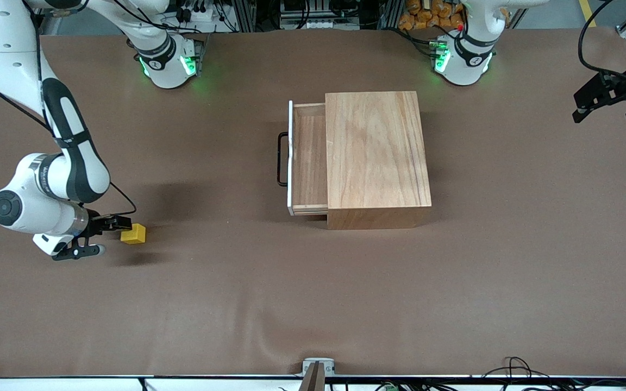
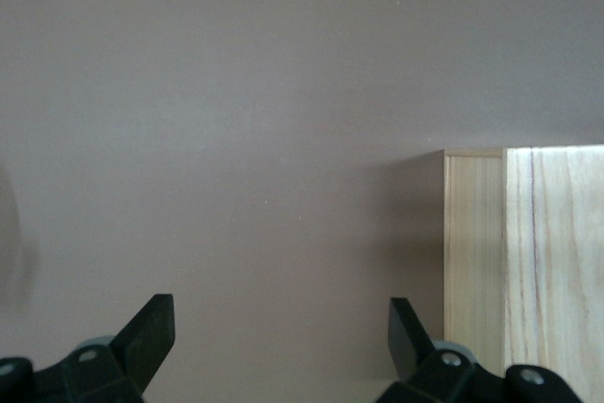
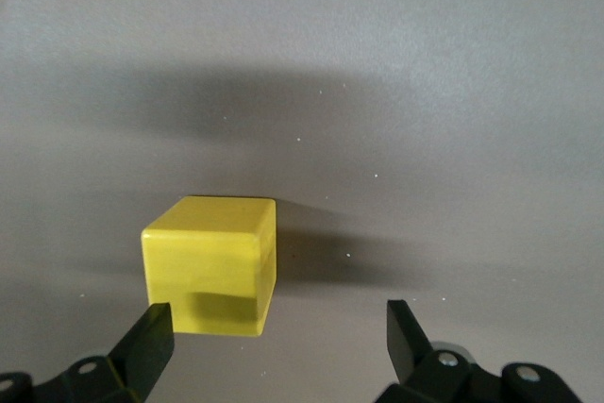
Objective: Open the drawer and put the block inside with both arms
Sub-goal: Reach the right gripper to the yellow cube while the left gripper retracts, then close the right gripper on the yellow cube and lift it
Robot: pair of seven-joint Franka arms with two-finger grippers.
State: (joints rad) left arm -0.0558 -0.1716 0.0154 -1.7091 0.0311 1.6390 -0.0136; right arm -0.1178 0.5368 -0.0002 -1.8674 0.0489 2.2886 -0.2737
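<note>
Just ahead of the wide-open, empty right gripper (image 1: 97,237) sits the block (image 1: 133,233), while the left gripper (image 1: 606,111) waits open and empty, well apart from the part-open drawer (image 1: 309,160).

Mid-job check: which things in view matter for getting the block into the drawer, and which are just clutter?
Job:
- block, on the table at the right arm's end
- drawer, part open
- wooden box housing it
- right hand, open, low beside the block
- left hand, open, waiting over the left arm's end

Clutter:
- cables at the table edge nearest the front camera
</note>
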